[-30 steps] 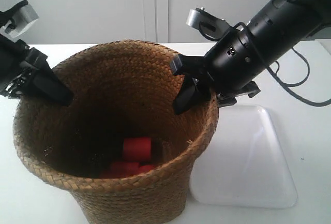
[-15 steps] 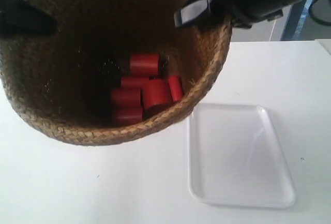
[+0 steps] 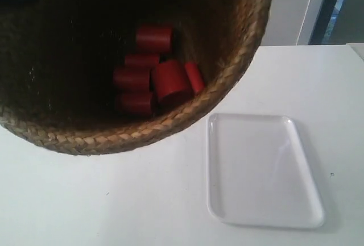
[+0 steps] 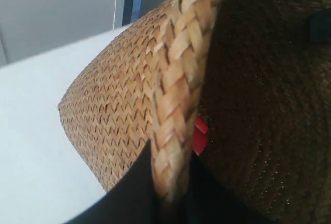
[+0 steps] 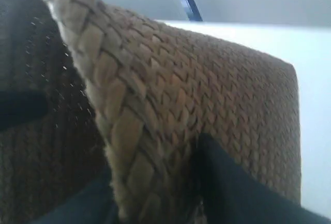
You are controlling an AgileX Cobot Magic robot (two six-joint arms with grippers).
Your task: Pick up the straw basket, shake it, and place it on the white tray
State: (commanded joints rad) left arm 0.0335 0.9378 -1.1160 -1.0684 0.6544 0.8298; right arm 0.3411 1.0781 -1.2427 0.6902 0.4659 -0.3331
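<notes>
Left end effector [image 4: 169, 195]: two black fingers clamped across the braided rim of the straw basket [image 4: 108, 105], one finger against the outer weave and one inside the dark interior. The rim fills the gap between them.

Right end effector [image 5: 155, 195]: same condition. Its dark fingers are closed down on the opposite stretch of braided rim, one on each side of the wall, with the weave pressed between them.

Straw basket [image 3: 170, 122]: in the exterior view it fills the upper left, its mouth is tipped toward the camera and its top is cut off by the edge of the picture. The base is not visible there, so contact with the bench cannot be confirmed. Several red cylinders [image 3: 153, 81] lie bunched together against the lower inside wall. One is end-on and the rest lie on their sides.

White tray [image 3: 211, 166]: flat on the bench, nothing on it, glossy with faint reflections. The basket is not on it. In the exterior view the basket rim passes just beside the tray's far corner without overlapping it.

Bench [image 3: 114, 200]: plain white and smooth, with a few small dark specks.

Room: a pale grey wall [image 3: 284, 19] stands behind the bench, with a blue strip [image 3: 339, 4] beside a darker panel at the exterior view's right.
</notes>
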